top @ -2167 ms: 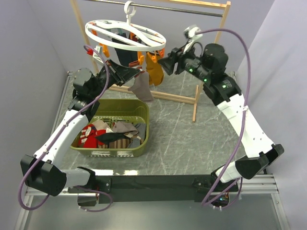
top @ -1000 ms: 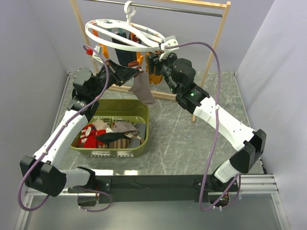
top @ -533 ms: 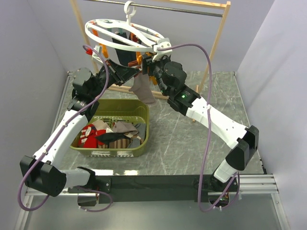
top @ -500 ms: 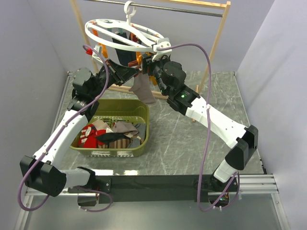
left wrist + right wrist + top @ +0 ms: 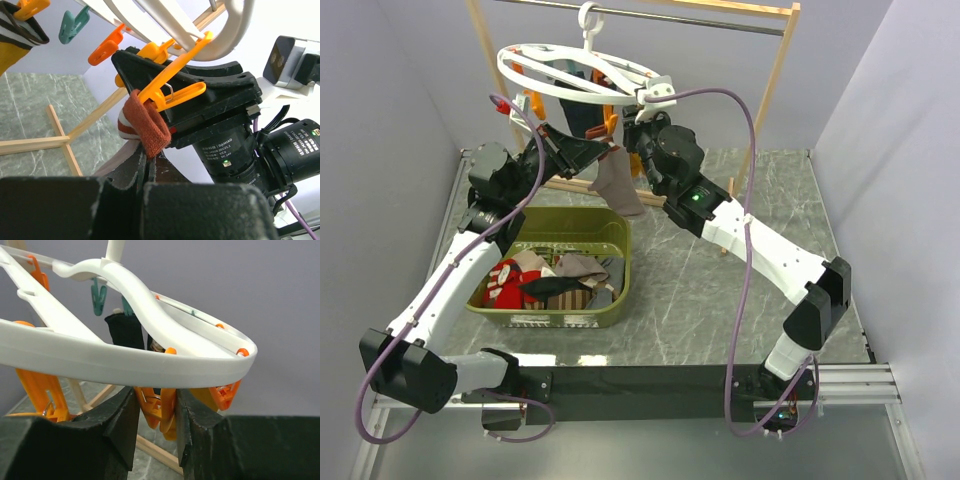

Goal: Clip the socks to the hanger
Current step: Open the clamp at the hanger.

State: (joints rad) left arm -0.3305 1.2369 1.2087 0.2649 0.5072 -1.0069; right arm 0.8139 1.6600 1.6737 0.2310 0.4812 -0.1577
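The white ring hanger (image 5: pixel 582 72) hangs from the wooden rack by its hook. My left gripper (image 5: pixel 608 156) is shut on a taupe sock (image 5: pixel 618 190), which dangles below it. In the left wrist view the sock's dark red cuff (image 5: pixel 148 131) sits at the mouth of an orange clip (image 5: pixel 172 93) under the ring (image 5: pixel 220 42). My right gripper (image 5: pixel 632 135) is just under the ring's near edge. In the right wrist view its fingers (image 5: pixel 125 412) close on both sides of that orange clip (image 5: pixel 163 407) below the ring (image 5: pixel 125 365). Another taupe sock (image 5: pixel 582 265) lies in the basket.
An olive basket (image 5: pixel 616 236) with several socks stands under the left arm. The wooden rack frame (image 5: pixel 734 200) stands behind. A mustard sock (image 5: pixel 11 42), a dark sock (image 5: pixel 125 330) and teal clips (image 5: pixel 72 25) hang from the hanger. Grey walls close in both sides.
My right arm has shifted a little left from the hanger's right edge to under the ring and brought its fingers around an orange clip. My left gripper has held the sock still.
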